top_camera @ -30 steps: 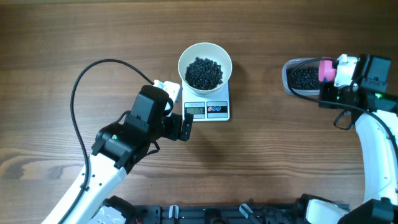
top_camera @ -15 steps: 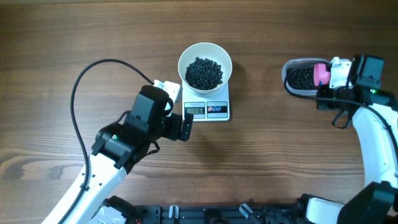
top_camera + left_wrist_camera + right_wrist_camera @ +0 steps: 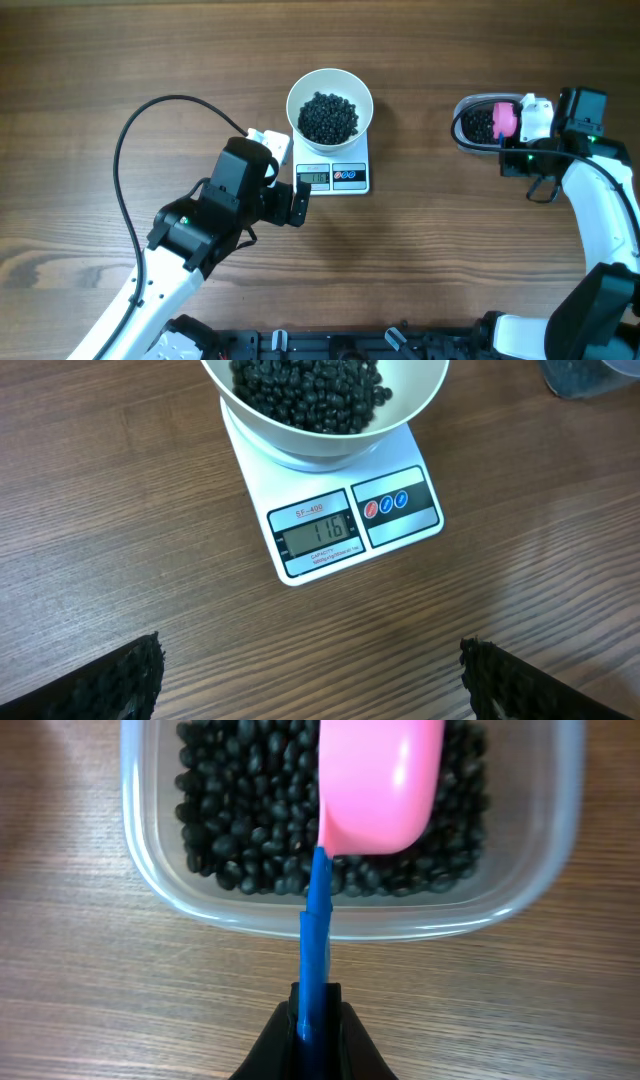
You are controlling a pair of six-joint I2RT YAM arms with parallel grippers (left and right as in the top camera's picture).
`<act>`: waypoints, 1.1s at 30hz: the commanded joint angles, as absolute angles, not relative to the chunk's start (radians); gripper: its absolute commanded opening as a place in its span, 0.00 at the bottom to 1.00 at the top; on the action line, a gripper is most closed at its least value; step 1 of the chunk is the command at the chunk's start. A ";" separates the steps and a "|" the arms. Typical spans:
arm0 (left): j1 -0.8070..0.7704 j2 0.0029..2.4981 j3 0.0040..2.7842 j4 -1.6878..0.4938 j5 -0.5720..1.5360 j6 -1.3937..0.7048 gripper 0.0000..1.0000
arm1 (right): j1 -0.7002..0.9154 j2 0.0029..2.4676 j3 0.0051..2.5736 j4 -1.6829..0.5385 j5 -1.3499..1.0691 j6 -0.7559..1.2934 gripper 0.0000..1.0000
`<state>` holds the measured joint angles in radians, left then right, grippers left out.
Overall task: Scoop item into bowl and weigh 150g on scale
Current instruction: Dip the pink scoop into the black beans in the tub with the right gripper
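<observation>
Looks straight down from overhead on the whole table [image 3: 100,60]. From left wrist, tilts down close on scale [image 3: 355,525] and bowl [image 3: 320,448], shared with overhead. From right wrist, closest, into far-right tub [image 3: 450,920].

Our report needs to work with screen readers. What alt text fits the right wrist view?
The right gripper, shut on a blue handle, holds a pink scoop over black beans in a clear tub on a wooden table; whether the scoop touches the beans is unclear.

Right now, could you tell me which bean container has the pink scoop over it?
The clear rounded plastic tub at right, under the pink scoop; the round white bowl holds only black beans.
</observation>
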<state>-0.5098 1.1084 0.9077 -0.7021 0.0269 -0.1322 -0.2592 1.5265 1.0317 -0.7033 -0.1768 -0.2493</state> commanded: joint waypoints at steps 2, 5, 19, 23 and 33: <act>-0.514 1.109 0.911 -0.699 0.021 -0.112 1.00 | -0.261 1.558 1.021 -0.706 -0.280 -0.262 0.04; -0.514 1.109 0.911 -0.699 0.021 -0.112 1.00 | -0.261 1.558 1.021 -0.723 -0.288 -0.262 0.04; -0.514 1.109 0.911 -0.699 0.021 -0.112 1.00 | -0.262 1.558 1.021 -0.764 -0.317 -0.258 0.04; -0.514 1.109 0.911 -0.699 0.021 -0.112 1.00 | -0.262 1.558 1.021 -0.765 -0.317 -0.258 0.04; -0.514 1.109 0.911 -0.699 0.021 -0.112 1.00 | -0.262 1.558 1.021 -0.762 -0.361 -0.262 0.04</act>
